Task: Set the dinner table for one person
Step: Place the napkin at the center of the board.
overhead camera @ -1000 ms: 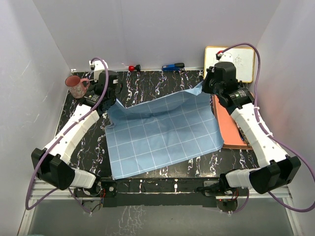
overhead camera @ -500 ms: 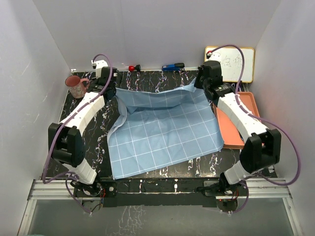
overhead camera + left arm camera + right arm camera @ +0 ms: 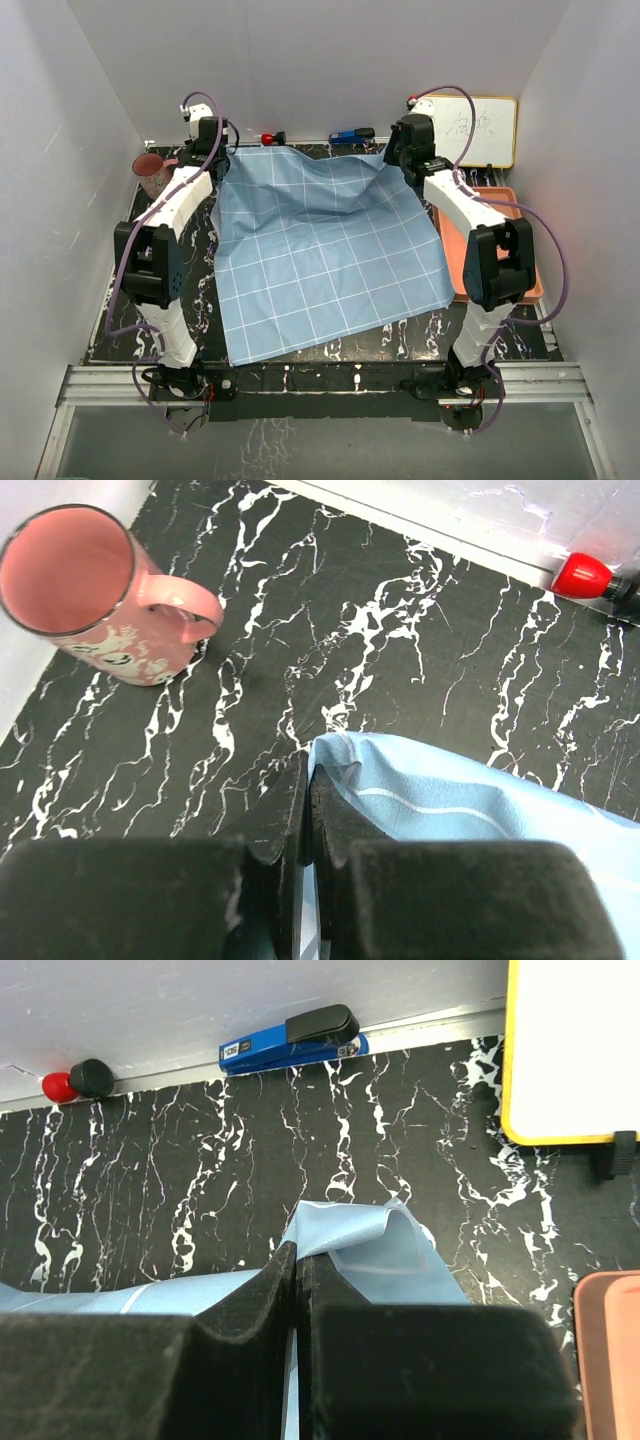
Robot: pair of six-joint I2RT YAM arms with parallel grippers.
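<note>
A light-blue cloth with a white grid (image 3: 325,255) lies spread over the black marble-veined dinner table (image 3: 195,290), its far edge held up slack near the back wall. My left gripper (image 3: 217,153) is shut on the cloth's far left corner (image 3: 345,755); the left wrist view shows the fabric pinched between the black fingers (image 3: 290,800). My right gripper (image 3: 400,160) is shut on the far right corner (image 3: 345,1230), which bunches up just past the fingers (image 3: 275,1280). Both arms reach far back over the table.
A pink mug (image 3: 152,175) (image 3: 85,585) stands at the far left. An orange tray (image 3: 500,245) lies along the right side. A whiteboard (image 3: 478,128), a blue stapler (image 3: 350,135) (image 3: 290,1038) and a red-capped marker (image 3: 270,138) (image 3: 590,577) sit by the back wall.
Both grippers have carried the cloth's far corners back toward the wall, but the far part still sags between them. The arms have extended far forward.
</note>
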